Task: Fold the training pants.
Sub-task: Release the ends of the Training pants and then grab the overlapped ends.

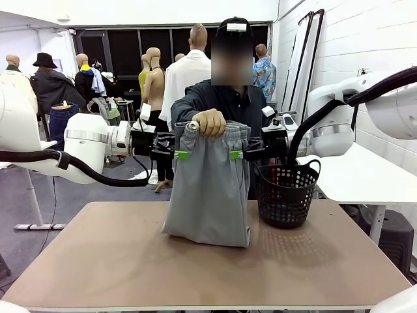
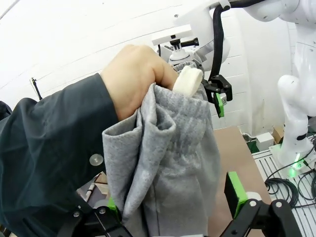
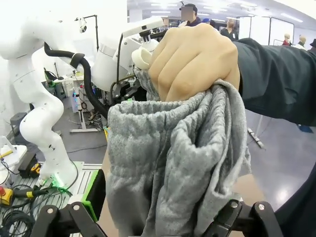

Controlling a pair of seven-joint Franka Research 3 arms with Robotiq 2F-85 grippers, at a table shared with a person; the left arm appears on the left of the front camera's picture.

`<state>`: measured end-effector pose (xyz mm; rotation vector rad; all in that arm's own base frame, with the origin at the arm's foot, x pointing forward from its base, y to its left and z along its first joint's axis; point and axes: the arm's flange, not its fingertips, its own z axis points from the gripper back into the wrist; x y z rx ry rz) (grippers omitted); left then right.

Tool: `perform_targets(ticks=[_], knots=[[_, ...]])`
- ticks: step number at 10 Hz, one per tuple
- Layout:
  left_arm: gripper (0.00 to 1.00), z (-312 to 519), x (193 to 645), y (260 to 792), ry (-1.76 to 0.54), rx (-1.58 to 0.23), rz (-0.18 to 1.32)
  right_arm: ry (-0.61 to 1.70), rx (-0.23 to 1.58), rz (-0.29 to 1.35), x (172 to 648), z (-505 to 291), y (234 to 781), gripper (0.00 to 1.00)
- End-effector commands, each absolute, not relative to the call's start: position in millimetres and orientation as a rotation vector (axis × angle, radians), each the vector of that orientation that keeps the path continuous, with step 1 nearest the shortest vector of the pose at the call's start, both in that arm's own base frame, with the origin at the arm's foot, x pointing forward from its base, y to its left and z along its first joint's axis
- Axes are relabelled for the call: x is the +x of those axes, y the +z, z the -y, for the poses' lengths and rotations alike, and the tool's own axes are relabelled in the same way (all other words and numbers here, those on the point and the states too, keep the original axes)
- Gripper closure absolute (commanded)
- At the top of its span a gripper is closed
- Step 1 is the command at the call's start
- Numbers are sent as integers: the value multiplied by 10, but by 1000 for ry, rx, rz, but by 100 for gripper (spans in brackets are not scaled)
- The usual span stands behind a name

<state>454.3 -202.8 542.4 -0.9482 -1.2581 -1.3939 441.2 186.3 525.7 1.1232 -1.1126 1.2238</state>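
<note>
**Surroundings.** 1 black mesh basket (image 1: 287, 195) stands on the right part of the counter (image 1: 98, 261), just beside the hanging cloth and under the right arm. The person stands at the far edge with 1 hand (image 1: 210, 122) raised between the 2 arms. In the left wrist view, the dark sleeve (image 2: 44, 158) runs close past that arm's fingers. The fist sits directly above the cloth in both wrist views.

**Edges and room.** The near half and the left side of the counter lie bare. The basket takes up the far right area. The cloth's lower end meets the counter near its middle, well apart from the near edge and both side edges.

**Task item.** The training pants (image 1: 208, 189) hang upright from the person's fist, which bunches the waistband, and their bottom rests on the counter. The left fingers (image 1: 180, 155) stand at the left edge of the pants, just below the waistband. The right fingers (image 1: 235, 154) stand at the right edge, level with them. Both pairs are spread wide. In each wrist view the grey cloth lies between the 2 green pads, unpinched. Whether any pad touches the cloth cannot be told.
</note>
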Motion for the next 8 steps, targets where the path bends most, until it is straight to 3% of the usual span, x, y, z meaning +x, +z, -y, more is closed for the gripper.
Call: perform_targets(ticks=[1, 8], knots=[[0, 2089, 4637, 5473, -1392, -990, 1220, 1178, 1121, 1150, 4495, -1993, 5267, 0], [0, 2416, 4913, 5402, -1297, -1118, 1167, 1126, 1084, 1214, 4645, -2123, 5228, 0]])
